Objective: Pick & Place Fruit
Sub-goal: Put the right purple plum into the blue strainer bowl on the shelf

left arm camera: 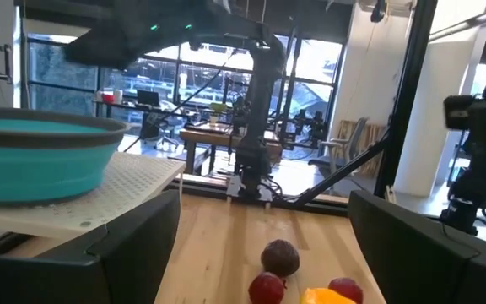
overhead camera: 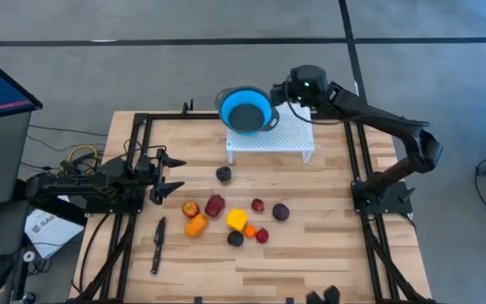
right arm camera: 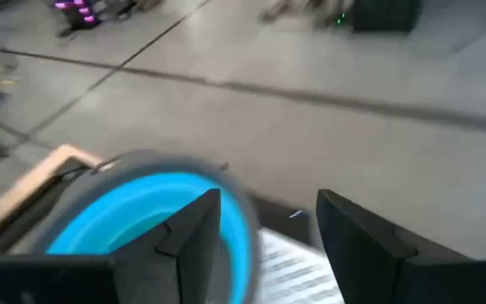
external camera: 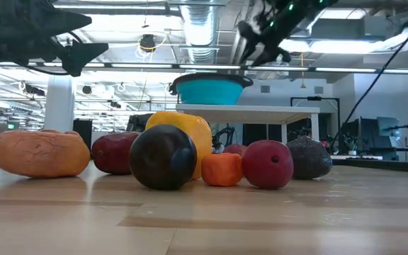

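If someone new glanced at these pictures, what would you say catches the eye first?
The blue bowl stands out on the white perforated stand at the table's far edge, with the right gripper just beside its rim. Next comes the cluster of fruit at mid-table, with the left gripper waiting open nearby.

Fruit [overhead camera: 237,219]: ten small rounded toy pieces, red, orange, yellow, dark purple and near-black. Nine lie loosely clustered at mid-counter, toward the front edge. One near-black piece [overhead camera: 224,174] lies apart, nearer the counter's back edge. All resting, none held.
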`<state>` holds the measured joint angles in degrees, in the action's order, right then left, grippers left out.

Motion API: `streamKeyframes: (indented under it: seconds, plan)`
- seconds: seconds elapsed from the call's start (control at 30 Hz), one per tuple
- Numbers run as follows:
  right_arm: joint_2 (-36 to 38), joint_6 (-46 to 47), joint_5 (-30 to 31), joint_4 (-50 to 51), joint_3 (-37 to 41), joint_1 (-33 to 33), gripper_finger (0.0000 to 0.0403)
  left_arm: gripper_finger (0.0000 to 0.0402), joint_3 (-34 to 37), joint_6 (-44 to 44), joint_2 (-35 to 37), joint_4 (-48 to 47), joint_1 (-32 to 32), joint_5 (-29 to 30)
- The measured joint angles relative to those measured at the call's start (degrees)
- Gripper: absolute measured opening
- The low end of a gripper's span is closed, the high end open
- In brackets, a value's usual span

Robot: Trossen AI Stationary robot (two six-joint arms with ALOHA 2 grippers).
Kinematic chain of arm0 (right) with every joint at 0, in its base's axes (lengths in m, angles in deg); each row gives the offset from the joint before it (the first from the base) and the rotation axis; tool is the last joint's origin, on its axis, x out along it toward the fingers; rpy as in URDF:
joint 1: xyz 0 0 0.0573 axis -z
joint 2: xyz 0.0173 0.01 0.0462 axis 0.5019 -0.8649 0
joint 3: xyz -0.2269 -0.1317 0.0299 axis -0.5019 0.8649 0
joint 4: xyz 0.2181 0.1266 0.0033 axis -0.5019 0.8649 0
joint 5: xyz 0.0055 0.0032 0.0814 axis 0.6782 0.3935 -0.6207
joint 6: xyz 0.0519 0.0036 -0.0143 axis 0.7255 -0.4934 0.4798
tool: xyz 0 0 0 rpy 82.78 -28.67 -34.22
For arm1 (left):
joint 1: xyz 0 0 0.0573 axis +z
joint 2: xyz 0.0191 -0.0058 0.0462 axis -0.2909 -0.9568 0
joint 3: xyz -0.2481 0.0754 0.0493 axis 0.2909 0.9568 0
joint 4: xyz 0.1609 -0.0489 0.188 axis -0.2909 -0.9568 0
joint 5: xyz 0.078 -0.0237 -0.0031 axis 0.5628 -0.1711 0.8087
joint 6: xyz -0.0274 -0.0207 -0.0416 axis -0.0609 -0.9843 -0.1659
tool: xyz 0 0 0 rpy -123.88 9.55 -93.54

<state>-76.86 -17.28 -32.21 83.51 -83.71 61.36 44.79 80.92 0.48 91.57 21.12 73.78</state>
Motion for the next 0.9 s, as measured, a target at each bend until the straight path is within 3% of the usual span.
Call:
streamKeyframes:
  seconds: [0.2,0.37,0.53,0.63,0.77,0.9]
  plan:
    - [7.58,-7.82,14.57,6.44,1.33,-11.72,0.0172,0.0337,0.0,-1.27,0.0,-0.03,-0.02,0.0]
    - [14.99,-7.58,23.01,6.42,10.05,-24.6,0.0156,0.0337,0.01,-1.27,0.0,-0.04,-0.02,-0.01]
    - [20.81,2.5,26.69,3.96,22.97,-38.31,0.0142,0.0337,0.01,-1.27,0.0,-0.04,-0.01,-0.01]
    - [21.83,5.96,28.31,-3.31,30.21,-47.93,0.0132,0.0337,0.0,-1.27,0.0,-0.02,-0.02,0.0]
    - [18.48,2.09,28.18,-13.59,36.44,-59.67,0.0119,0.0337,0.02,-1.27,-0.02,0.35,-0.02,0.0]
    - [12.03,2.15,27.99,-15.45,38.16,-65.76,0.0108,0.0337,0.0,-1.27,-0.01,0.96,-0.02,-0.01]
